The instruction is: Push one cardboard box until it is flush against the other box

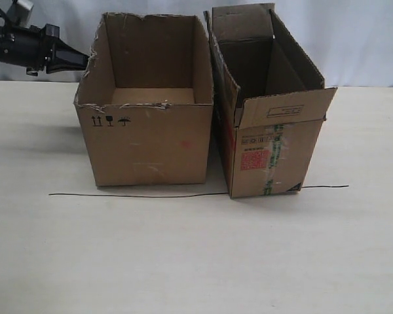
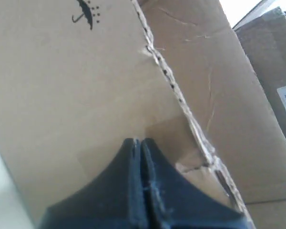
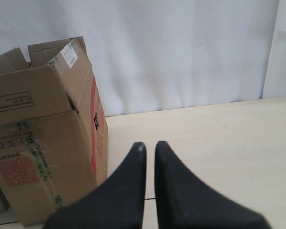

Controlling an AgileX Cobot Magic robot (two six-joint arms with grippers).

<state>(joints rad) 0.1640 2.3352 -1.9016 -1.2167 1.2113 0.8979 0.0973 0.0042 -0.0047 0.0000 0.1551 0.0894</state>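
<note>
The wide cardboard box (image 1: 147, 144), torn along its rim and marked with small black symbols, stands left of centre. The other box (image 1: 275, 154), narrower with a red label and upright flaps, stands just to its right; their upper edges nearly meet and a thin wedge of table shows between them lower down. My left gripper (image 1: 86, 60) is shut, its tip against the wide box's left wall near the top rim. In the left wrist view the shut gripper (image 2: 137, 141) presses on that wall (image 2: 62, 86). My right gripper (image 3: 150, 145) hangs shut and empty beside the other box (image 3: 43, 143).
A thin black line (image 1: 150, 195) runs across the pale table (image 1: 196, 261) along both boxes' front edges. A white curtain (image 1: 367, 39) hangs behind. The right arm is outside the exterior view.
</note>
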